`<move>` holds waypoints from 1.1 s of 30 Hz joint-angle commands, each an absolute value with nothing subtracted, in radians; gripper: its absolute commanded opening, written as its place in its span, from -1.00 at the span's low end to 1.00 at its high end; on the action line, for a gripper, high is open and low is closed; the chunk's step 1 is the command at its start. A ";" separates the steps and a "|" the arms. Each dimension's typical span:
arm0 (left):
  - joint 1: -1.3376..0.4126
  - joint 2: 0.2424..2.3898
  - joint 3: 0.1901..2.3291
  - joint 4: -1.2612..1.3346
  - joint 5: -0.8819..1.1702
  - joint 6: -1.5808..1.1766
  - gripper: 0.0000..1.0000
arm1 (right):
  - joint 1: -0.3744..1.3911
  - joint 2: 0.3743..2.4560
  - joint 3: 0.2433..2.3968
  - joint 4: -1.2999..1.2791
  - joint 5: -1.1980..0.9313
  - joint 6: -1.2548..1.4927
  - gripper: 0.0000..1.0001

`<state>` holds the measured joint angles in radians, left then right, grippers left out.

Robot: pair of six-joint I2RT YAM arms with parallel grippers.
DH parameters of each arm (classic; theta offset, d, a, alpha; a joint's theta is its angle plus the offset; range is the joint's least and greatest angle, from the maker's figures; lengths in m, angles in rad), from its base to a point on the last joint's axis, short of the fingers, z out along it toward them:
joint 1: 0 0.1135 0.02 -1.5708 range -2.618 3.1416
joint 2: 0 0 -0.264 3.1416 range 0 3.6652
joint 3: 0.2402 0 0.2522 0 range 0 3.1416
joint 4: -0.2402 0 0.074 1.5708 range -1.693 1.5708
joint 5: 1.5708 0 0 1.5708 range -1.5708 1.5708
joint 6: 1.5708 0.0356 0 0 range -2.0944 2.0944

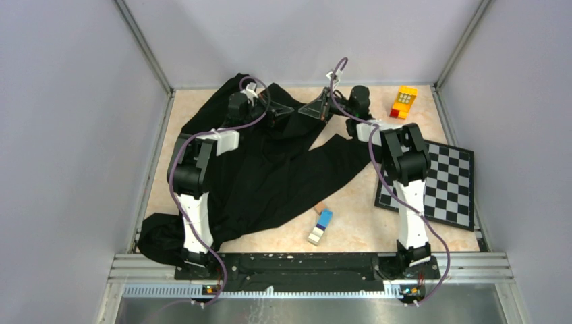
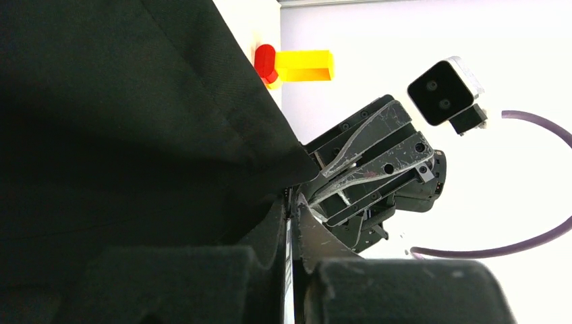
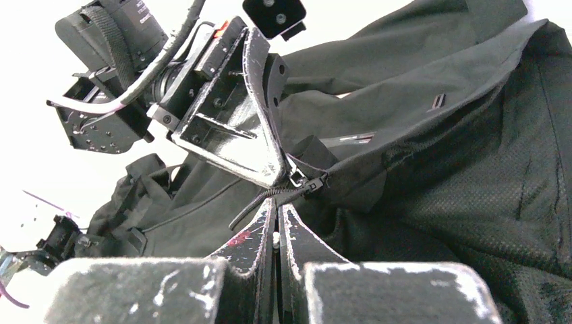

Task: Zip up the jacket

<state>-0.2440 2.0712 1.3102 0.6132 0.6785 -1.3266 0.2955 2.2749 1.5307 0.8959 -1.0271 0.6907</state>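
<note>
The black jacket (image 1: 270, 175) lies rumpled over the left and middle of the table, one sleeve hanging at the near left. Both grippers meet at its far edge. My left gripper (image 1: 282, 111) is shut on a corner of the jacket's edge (image 2: 291, 199); black fabric (image 2: 135, 135) fills that view's left. My right gripper (image 1: 311, 109) is shut, its tips (image 3: 276, 201) pinching the black zipper strip just below the zipper slider (image 3: 311, 183). The left gripper's tip (image 3: 283, 179) sits right beside the slider. The jacket front (image 3: 438, 169) lies open behind it.
A yellow and red toy (image 1: 405, 101) stands at the far right. A black-and-white chequered board (image 1: 432, 182) lies on the right, beside my right arm. A small blue and white block (image 1: 322, 225) lies near the front middle. Grey walls enclose the table.
</note>
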 commanded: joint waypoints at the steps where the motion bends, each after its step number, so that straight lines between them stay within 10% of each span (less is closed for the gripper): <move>1: -0.247 2.047 1.281 0.633 0.665 -1.294 -1.00 | 0.314 2.184 1.512 0.934 -0.953 0.666 -1.00; 14: -0.245 1.991 1.152 0.735 0.668 -1.310 -1.00 | 0.317 2.066 1.322 1.000 -0.654 0.656 -1.00; 33: -0.250 2.019 1.170 0.779 0.702 -1.335 -1.00 | 0.323 2.156 1.364 0.995 -0.805 0.757 -0.89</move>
<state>-0.2512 2.0373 1.1667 0.7563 0.6743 -1.3376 0.3264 2.1578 1.3109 0.9115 -0.7876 0.7540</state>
